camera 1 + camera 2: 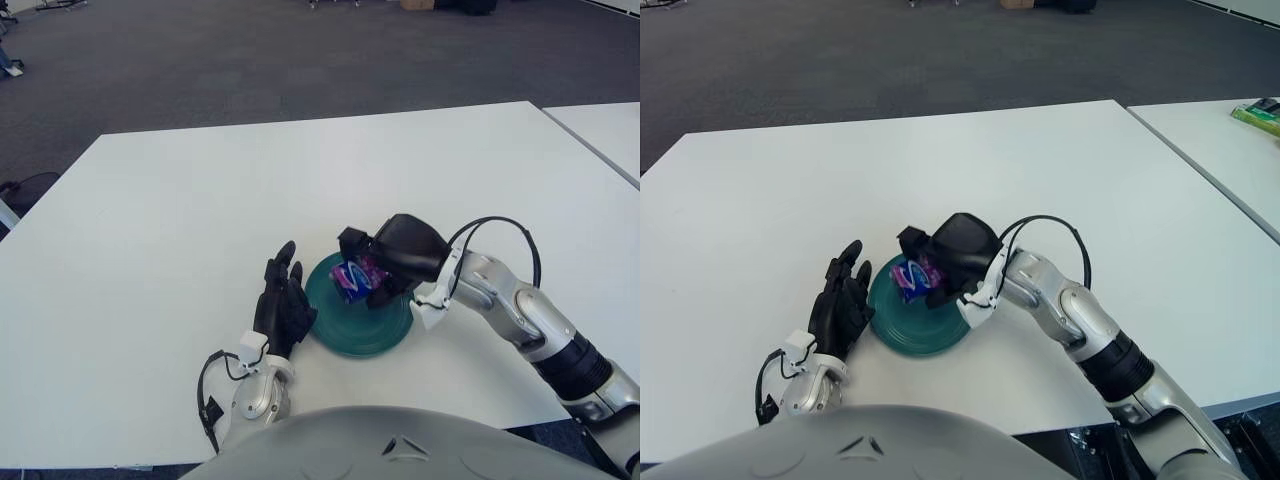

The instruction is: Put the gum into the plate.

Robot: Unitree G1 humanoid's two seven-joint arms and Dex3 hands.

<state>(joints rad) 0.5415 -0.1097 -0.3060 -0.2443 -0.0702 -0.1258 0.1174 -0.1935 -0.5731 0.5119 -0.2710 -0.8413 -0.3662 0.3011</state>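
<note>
From the left eye: right hand (pixel 385 262) curled around the gum (pixel 353 277), held low over the green plate (pixel 385 335) on the white table (pixel 180 200), probably poised for letting go inside the rim. From the right eye: same grip on the gum above the plate's left half, contact with the dish impossible to tell; left hand (pixel 843 300) just beside the plate's left edge, fingers straight and holding nothing, perhaps placed there as a steadying stop.

Glossy gum (pixel 352 277) wrapper, smooth teal plate (pixel 380 338), matt white table (pixel 150 230).
</note>
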